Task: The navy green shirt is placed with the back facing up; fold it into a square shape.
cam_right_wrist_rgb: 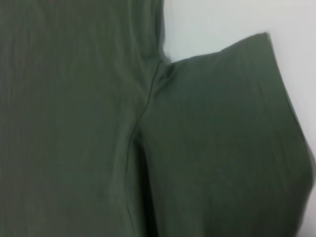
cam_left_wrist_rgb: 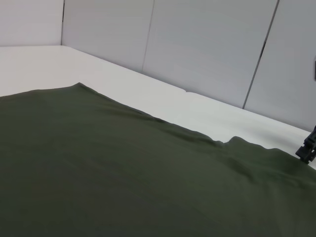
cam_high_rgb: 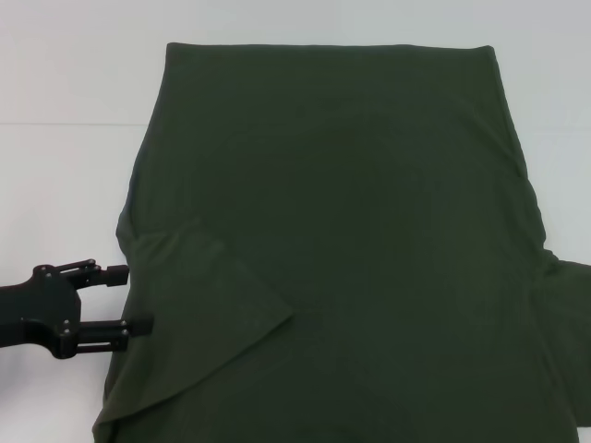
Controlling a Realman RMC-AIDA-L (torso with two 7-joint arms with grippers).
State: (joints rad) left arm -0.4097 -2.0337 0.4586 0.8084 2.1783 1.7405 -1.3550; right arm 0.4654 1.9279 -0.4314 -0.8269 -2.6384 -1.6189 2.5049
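Head view has the left gripper [cam_high_rgb: 134, 298] hovering a little above the counter [cam_high_rgb: 65, 175], jaws spread open with nothing between them, tips right at the shirt's edge. One fingertip is above or nearly above the side edge, the other hangs over the folded flap. My guess is it's parked there because that's where the sleeve work happens: straight out from the jaws, the left sleeve [cam_high_rgb: 208, 295] lies flipped inward over the body of the navy green shirt [cam_high_rgb: 342, 212], making a diagonal flap. So the first side fold looks done on that side.

Going farther out from the jaws, the shirt is spread flat, back up, covering most of the counter ahead of the robot, with the hem end at the far edge. Way across from the left jaws, the right sleeve [cam_right_wrist_rgb: 232, 128] sticks out flat on the counter, not folded in yet. The right wrist view looks straight down on that sleeve and armpit seam, so that arm seems to hang above it, but its jaws don't show anywhere, so I can't tell whether they're open.

Nothing else sits on the counter; only grey wall panels [cam_left_wrist_rgb: 207, 49] behind. No obstacles that I can see.
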